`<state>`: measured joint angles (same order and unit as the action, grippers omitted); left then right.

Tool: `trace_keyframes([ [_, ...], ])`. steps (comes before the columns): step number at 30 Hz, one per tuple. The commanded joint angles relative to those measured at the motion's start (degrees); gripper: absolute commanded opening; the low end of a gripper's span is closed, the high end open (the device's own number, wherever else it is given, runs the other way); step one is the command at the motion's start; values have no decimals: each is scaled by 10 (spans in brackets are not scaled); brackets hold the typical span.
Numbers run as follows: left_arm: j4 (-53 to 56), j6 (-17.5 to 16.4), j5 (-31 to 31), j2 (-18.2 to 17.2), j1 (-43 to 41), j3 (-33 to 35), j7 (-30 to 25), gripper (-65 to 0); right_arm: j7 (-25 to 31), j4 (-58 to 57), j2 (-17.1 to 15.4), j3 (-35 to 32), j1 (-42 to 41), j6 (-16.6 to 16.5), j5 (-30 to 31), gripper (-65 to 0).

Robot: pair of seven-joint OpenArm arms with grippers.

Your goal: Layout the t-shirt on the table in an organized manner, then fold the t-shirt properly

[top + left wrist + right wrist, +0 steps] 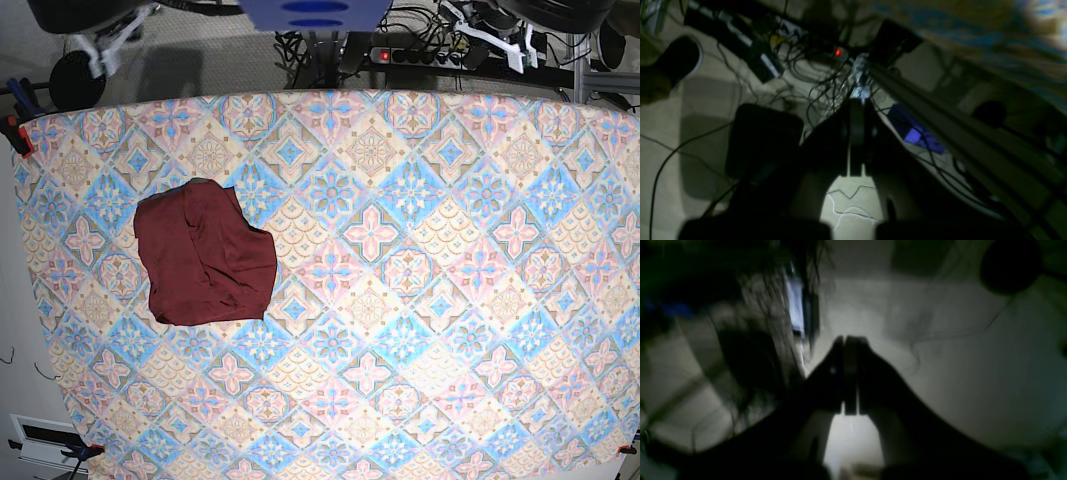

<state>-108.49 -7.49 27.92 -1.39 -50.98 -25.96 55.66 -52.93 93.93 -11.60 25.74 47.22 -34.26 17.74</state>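
Base view, left to right: t-shirt (205,255) sits on the left part of the table (420,300), bunched into a rough lump, edges uneven, sleeves not showing, no neat rectangle. Rest of the table to the right carries nothing else. No arm reaches over the table top; only bits of the rig show past the far edge, with a power strip (415,55) and cables there.

Both wrist cameras look down at the floor beside or under the table, dim and blurry. Right gripper (848,373): 2 jaws pressed together, clenched on nothing, just pale floor behind it. Left gripper (857,130): jaws likewise closed flat together, nothing pinched, a cable tangle (826,83) and a red indicator light (838,52) on the floor beyond, table edge running along the right of that view.

Progress, as judged: looks like the very start, or arms parked. Shirt is crumpled, so step 1 (spread flat) is not done, and no fold is done either. Left to do: bring both arms up over the table, open the jaws, pick up the shirt by edges or shoulders, spread it flat toward the centre with sleeves out, then fold sleeves in and fold the body.
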Motion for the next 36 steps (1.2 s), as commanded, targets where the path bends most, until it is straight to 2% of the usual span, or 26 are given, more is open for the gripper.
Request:
trace_keyframes([
  [1, 7, -1, -4, -2, 5, -1, -6, -650, 8, -7, -8, -3, -6, 0, -11, -650],
  [3, 48, -2, -24, -2, 20, 0, -23, -650, 26, -37, -8, -14, -34, 0, -33, -650],
  [9, 221, -2, -63, -11, 74, 9, -126, -650, 73, -171, -9, -50, -39, 0, -68, -650],
  [14, 344, -2, -84, -32, 112, 65, -204, -650, 94, -248, -12, -85, -125, 0, -75, -650],
  [16, 388, -1, -91, -40, 122, 89, -241, -650, 96, -282, -13, -91, -131, 0, -75, -650],
  [20, 488, -1, -102, -51, 160, 128, -310, -650, 138, -348, -13, -94, -138, 1, -75, -650],
  [23, 582, -1, -104, -59, 199, 153, -354, -650, 162, -411, -13, -95, -197, 1, -87, -650],
  [29, 777, -1, -103, -76, 279, 238, -493, -650, 275, -563, -12, -94, -256, 2, -161, -650],
  [33, 861, -1, -103, -80, 319, 304, -581, -650, 339, -666, -12, -94, -298, 2, -164, -650],
  [36, 906, -1, -103, -78, 348, 339, -609, -650, 376, -723, -10, -94, -324, 2, -165, -650],
])
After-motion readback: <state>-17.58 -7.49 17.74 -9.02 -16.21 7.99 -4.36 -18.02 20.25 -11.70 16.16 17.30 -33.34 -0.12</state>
